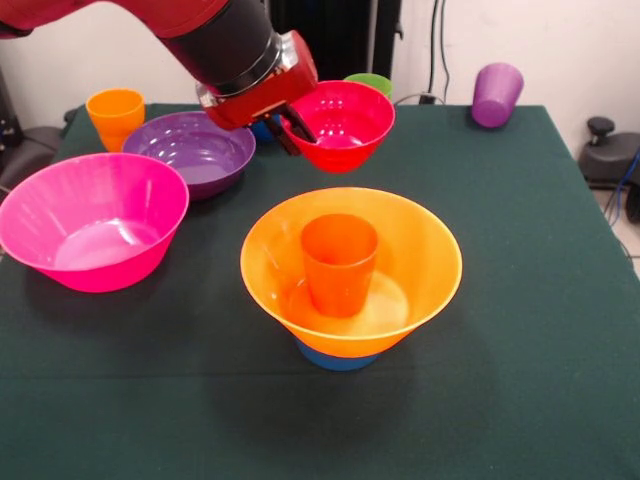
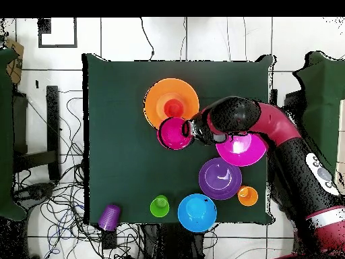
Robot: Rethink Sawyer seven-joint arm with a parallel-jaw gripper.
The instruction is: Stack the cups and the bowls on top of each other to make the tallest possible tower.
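from the front, taking the large orange bowl [image 1: 400, 262] as the landmark: far to its left sits the large pink bowl [image 1: 93, 220], close to the table's [image 1: 540, 300] left edge. behind that, the yellow-orange cup [image 1: 115, 116] and the medium purple bowl [image 1: 192, 150]. the gripper [image 1: 287, 125] comes in above and behind the landmark, clamped on the near-left rim of the small red bowl [image 1: 345, 123], which hangs clear of the cloth. the arm hides the medium blue bowl [image 2: 197, 212] almost wholly in this view; the green cup [image 1: 370, 83] shows only a rim behind the red bowl. the landmark itself holds the red-orange cup [image 1: 339, 262] upright and sits on the small light-blue bowl [image 1: 338, 358], mostly covered. far right behind, the purple cup [image 1: 497, 94] lies tipped at the table's back edge. open cloth lies right and front of the tower.
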